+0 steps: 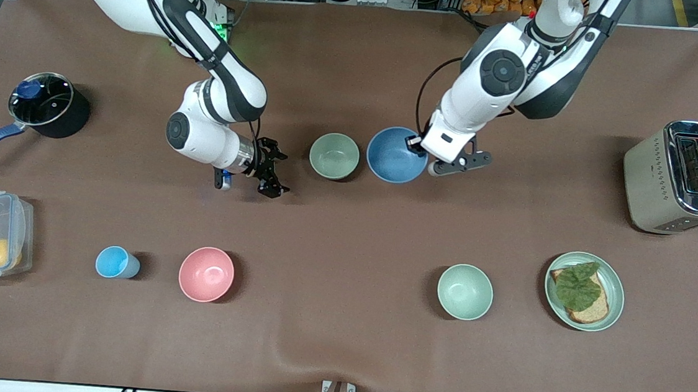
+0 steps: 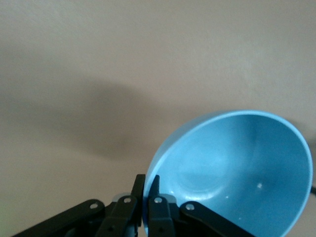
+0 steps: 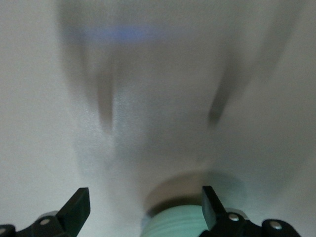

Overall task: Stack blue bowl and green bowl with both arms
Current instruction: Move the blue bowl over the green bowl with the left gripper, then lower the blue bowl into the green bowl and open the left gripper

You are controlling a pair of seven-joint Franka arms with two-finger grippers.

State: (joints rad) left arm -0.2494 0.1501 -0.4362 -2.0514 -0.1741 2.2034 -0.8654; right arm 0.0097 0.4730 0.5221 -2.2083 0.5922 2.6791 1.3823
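**Blue bowl pinched at the rim, green bowl waiting beside it**

The blue bowl (image 1: 396,155) is held well above the surface, just beside the green bowl (image 1: 334,155), which lies toward the right arm's end. The left gripper (image 2: 146,200) has its jaws closed on the blue bowl's rim, the wall caught between them, as the left wrist view shows plainly; there the bowl looks tipped, so I judge it is already up off the surface. The right gripper (image 1: 270,170) hangs low over bare surface next to the green bowl, jaws spread wide and holding nothing; its wrist view catches a pale green edge between the fingers (image 3: 76,210).

What worries me is that thin rim pinch. A bowl held by one edge wants to swing or slip, and if it tilts further it could drop or knock the green bowl sideways. The two arms are also working close together, so a careless reach might bring them into each other. A near-twin mint bowl (image 1: 465,291) sits nearer the camera and could be mistaken for the target.

No brand, label or lettering is readable anywhere.
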